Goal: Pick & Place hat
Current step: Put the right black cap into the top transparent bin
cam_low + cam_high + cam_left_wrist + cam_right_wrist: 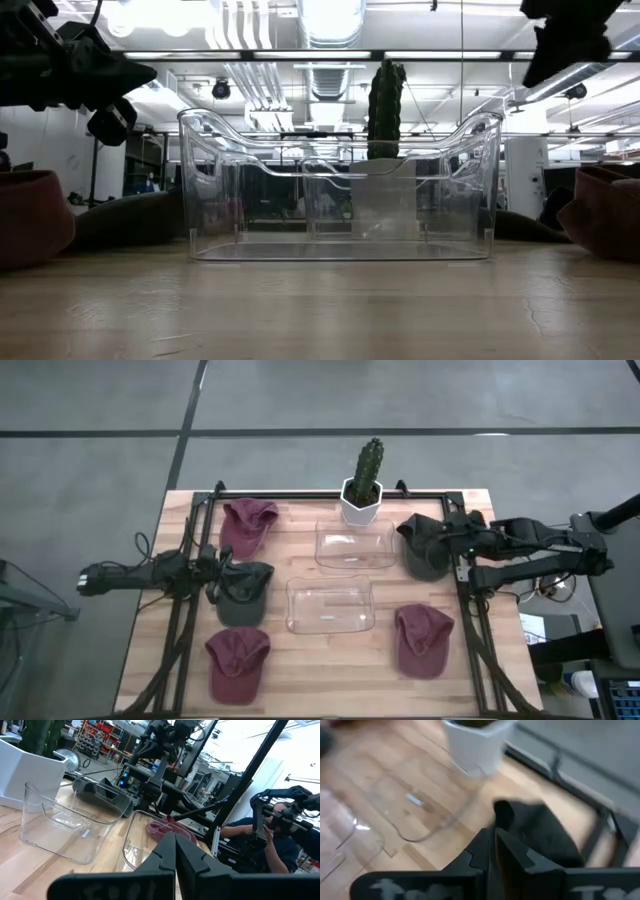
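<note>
Risks, near to far, w/ the clock laid on the table [300,690] as seen from above, 12 o'clock = cactus side.

Near edge: two maroon hats, at 7 [237,665] and at 5 [423,642], lie well apart from both arms. I expect no trouble there.

At 9: the left pincer [175,840] is fully closed and has hold of nothing. It hangs over the grey hat [243,595]. If it goes down like this, it can only push the cloth and cannot take it.

At 2: the right pincer [494,836] is closed almost completely, and it is empty in the air above the dark hat [422,550]. There is no grip yet. If it takes the soft cloth at the edge only, the hat can slip out during transport, or the hanging part can catch the wall of the far bin [355,545] and drag it. The white cactus pot [361,505] stands just beside this bin at 12, so a wide swing can hit it.

Containers:
- near bin [330,628], approx. at centre: clear plastic, nothing inside.
- far bin, between centre and 12: also clear, also nothing inside.

No hat is placed yet. A third maroon hat [248,525] waits at 10.
</note>
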Controlling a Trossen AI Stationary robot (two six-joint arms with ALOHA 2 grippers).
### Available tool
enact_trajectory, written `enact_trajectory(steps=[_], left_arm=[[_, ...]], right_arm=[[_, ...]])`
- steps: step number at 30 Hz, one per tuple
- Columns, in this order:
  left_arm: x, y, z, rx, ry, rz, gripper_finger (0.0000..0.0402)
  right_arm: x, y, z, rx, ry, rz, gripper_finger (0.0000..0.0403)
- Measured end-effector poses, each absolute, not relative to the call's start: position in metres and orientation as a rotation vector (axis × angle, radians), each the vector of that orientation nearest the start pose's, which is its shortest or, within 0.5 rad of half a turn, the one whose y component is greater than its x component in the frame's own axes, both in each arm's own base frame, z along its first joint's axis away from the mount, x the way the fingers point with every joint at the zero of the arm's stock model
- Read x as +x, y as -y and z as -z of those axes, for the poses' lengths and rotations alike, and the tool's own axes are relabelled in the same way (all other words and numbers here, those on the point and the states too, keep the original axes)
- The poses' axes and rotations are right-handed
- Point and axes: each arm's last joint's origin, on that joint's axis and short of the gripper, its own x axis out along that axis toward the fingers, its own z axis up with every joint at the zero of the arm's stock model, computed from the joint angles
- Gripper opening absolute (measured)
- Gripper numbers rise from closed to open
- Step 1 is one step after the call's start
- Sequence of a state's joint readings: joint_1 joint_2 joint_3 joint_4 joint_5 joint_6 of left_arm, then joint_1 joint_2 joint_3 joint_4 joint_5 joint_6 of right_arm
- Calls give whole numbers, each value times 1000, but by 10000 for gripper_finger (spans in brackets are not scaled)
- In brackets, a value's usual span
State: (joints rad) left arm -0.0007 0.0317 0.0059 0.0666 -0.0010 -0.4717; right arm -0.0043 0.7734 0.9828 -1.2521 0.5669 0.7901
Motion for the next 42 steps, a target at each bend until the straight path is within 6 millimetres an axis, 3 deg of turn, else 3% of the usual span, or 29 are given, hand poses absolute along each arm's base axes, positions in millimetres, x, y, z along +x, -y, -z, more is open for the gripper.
enact_trajectory(steps=[8,16,25,29,42], left_arm=[[99,-1,-169,-443,43,-8,0],[99,-1,-169,-443,46,-18,0],[99,-1,-169,-442,46,-18,0],[99,-1,-169,-444,46,-18,0],[99,-1,-169,-453,46,-18,0]], right_arm=[[104,14,-306,577,-898,1040,35],[106,13,-284,696,-943,1128,107],[98,20,-256,845,-901,1360,212],[98,26,-256,929,-830,1424,242],[102,50,-251,1185,-639,1673,265]])
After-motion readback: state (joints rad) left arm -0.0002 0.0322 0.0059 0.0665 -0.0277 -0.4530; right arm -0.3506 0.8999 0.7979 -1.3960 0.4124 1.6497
